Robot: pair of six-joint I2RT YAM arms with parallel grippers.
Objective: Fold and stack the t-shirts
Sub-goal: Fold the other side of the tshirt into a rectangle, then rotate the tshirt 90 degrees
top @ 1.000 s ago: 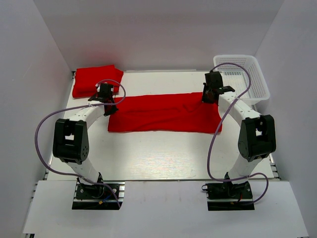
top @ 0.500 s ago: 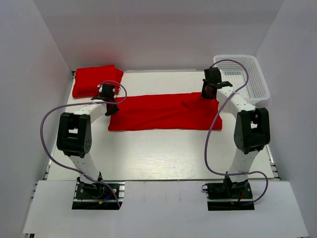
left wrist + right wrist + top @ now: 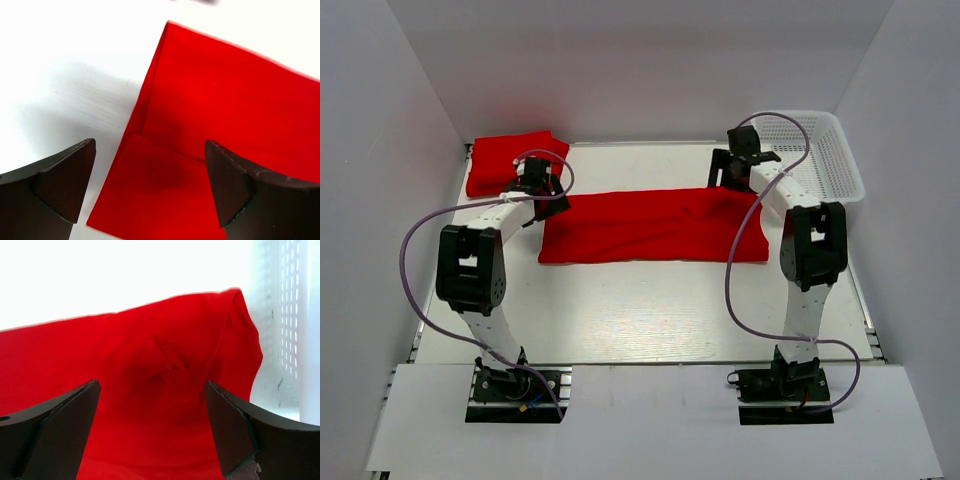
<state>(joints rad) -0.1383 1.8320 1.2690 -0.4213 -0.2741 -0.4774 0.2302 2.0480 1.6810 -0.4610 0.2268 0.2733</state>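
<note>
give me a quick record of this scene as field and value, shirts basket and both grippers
long t-shirt: red, folded into a strip lying across the middle of the table
folded t-shirt: red, at the far left corner
basket: white mesh, far right corner, no shirt visible inside
left gripper: open, over the strip's left end, holding nothing
right gripper: open, over the strip's far right corner, holding nothing
</note>
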